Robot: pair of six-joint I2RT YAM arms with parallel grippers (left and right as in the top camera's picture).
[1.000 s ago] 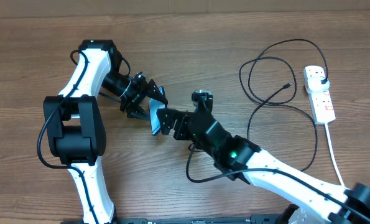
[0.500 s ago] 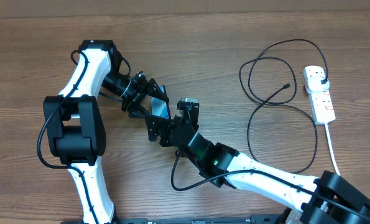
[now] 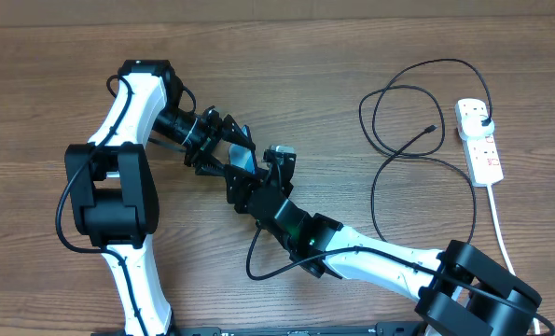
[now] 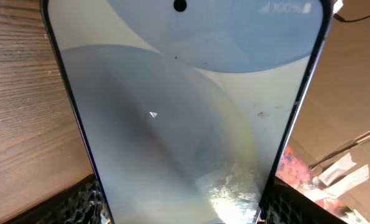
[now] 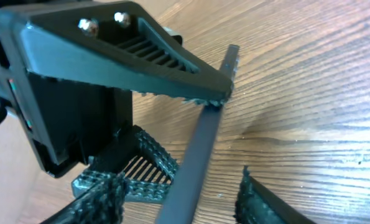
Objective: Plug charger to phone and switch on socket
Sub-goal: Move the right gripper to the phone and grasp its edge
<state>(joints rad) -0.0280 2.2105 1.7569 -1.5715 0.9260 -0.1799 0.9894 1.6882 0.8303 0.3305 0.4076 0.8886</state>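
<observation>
Teal-screened, above the table (image 3: 53,56): clamps the phone (image 3: 242,159) across its width in the left gripper (image 3: 223,147). Straddles its thin edge with the right gripper (image 5: 180,198), jaws parted. Shows the charger (image 3: 371,191) well right, by the socket (image 3: 480,149), nearer the right arm.

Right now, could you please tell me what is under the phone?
Bare wooden table shows beside and below the phone, which the left gripper holds. The patch directly beneath is covered by the phone itself.
</observation>
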